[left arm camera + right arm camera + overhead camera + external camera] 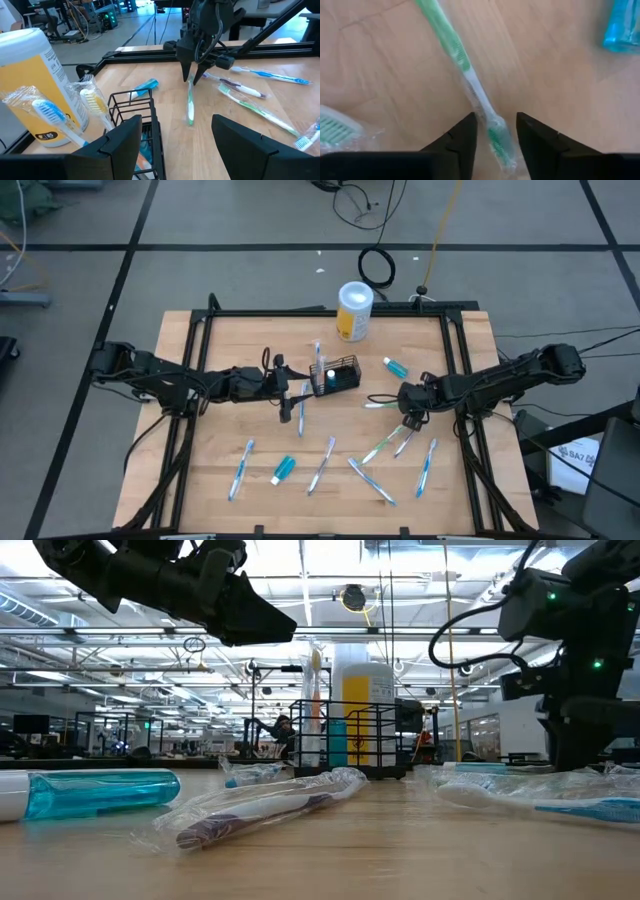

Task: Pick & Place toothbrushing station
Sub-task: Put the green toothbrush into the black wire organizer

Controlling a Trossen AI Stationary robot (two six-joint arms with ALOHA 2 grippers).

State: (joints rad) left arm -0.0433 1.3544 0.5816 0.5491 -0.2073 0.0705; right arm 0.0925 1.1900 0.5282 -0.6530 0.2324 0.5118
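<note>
Near the middle of the wooden table [200, 480], toward the back, the toothbrushing station [340, 375] is sitting upright: a low black wire-mesh basket with wrapped toothbrushes standing in it. Just behind it the white-and-yellow canister [354, 310] is standing, close by but apart from it in the high view.

The left gripper [290, 395] is hovering just beside the basket on its left side, jaws spread wide and holding nothing; in the left wrist view the basket's rim [131, 100] is showing between its two dark fingers [122, 137].

The right gripper [408, 418] is reaching down to the table right of centre, well apart from the basket. Its jaws are part-way closed around the head end of a green-and-white wrapped toothbrush [465, 70] lying flat on the wood. The fingertips [465, 132] are flanking the head closely; whether they are actually pressing it is hard to tell from the wrist view, probably near contact only.

A teal toothpaste tube [395, 366] is lying between the canister and the right gripper. More wrapped toothbrushes [322, 464] and a second teal tube [284, 469] are lying scattered across the front half of the table.
</note>
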